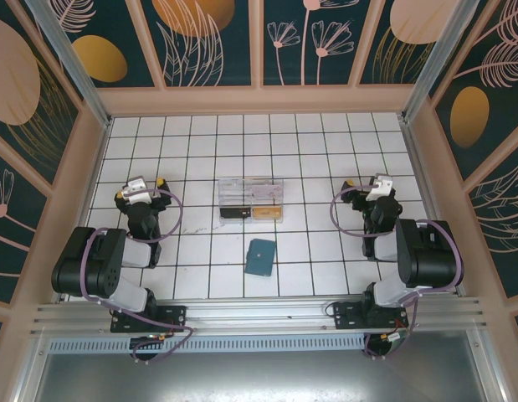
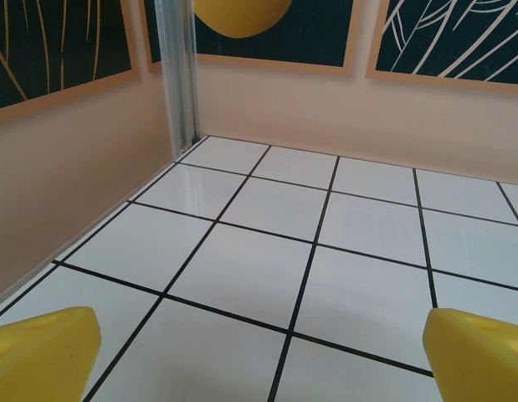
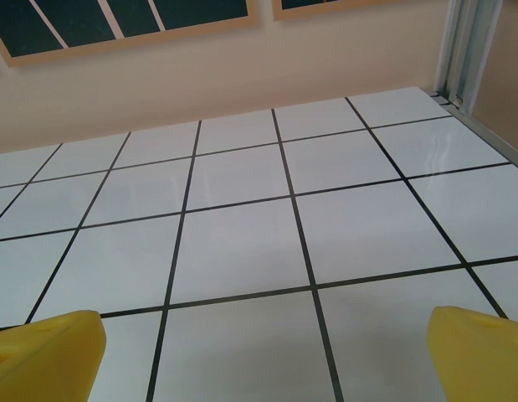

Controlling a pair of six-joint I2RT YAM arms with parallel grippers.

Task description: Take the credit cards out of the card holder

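The card holder [image 1: 260,257], a small dark teal wallet, lies folded shut and flat on the white tiled table near the front middle. Its credit cards are hidden inside. My left gripper [image 1: 142,182] hovers at the left side of the table, well away from the holder, open with nothing between its yellow fingertips [image 2: 43,352]. My right gripper [image 1: 365,184] stands at the right side, equally far from the holder, open and empty, its yellow fingertips [image 3: 480,352] wide apart over bare tiles.
A clear plastic compartment box [image 1: 251,199] sits at mid-table just behind the card holder, with dark and orange contents in its front cells. Beige walls [image 2: 66,176] and aluminium posts [image 3: 464,46] enclose the table on three sides.
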